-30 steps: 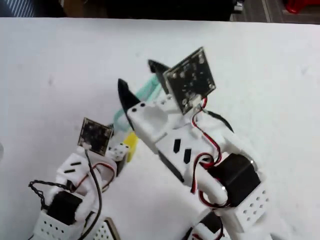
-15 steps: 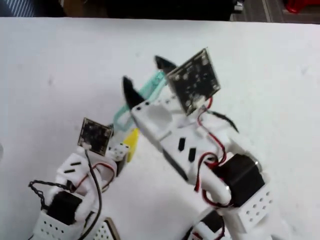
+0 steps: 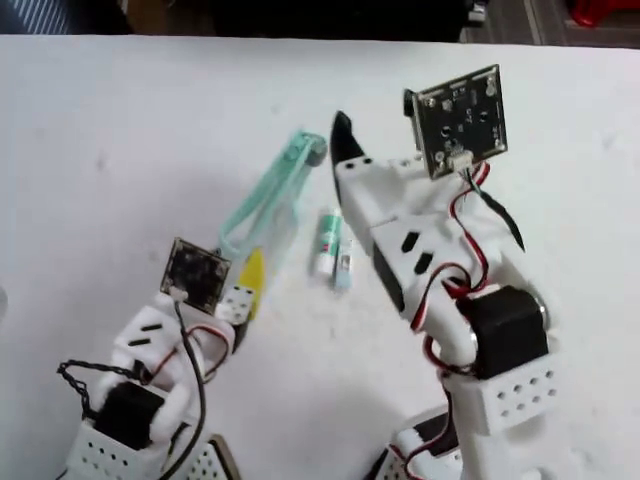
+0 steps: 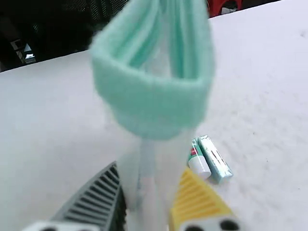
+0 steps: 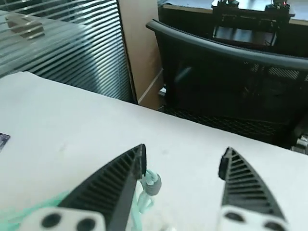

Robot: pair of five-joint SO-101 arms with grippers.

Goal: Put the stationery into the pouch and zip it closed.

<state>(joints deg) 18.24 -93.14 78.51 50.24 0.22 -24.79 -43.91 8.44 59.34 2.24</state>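
In the high view the near end of the pouch [image 3: 268, 200] runs under the left arm's wrist and is cut off there, and 1 of the right end effector's [image 5: 184, 150] 2 black fingers is covered by that arm's camera board. In the left wrist view the pouch looms close and blurred, so its mint-green edging reads as a loop, and I cannot tell whether the zip is open or shut. The pouch is held slantwise above the white table [image 3: 120, 130], a translucent sleeve with mint trim, its far end carrying a grey zip pull [image 3: 316, 150]. The left end effector [image 4: 149, 192] is at the pouch's near end, its grey finger on 1 side and its yellow finger on the other, clamped on the translucent wall. The right end effector hovers over the table near the pouch's far end; in the right wrist view the zip pull sits just beside 1 fingertip. Its fingers stand wide apart and hold nothing. 2 pieces of stationery lie outside the pouch, side by side on the table between it and the right arm: a small white tube [image 3: 325, 240] with green on it and a pale blue stick [image 3: 342, 266], just beside each other.
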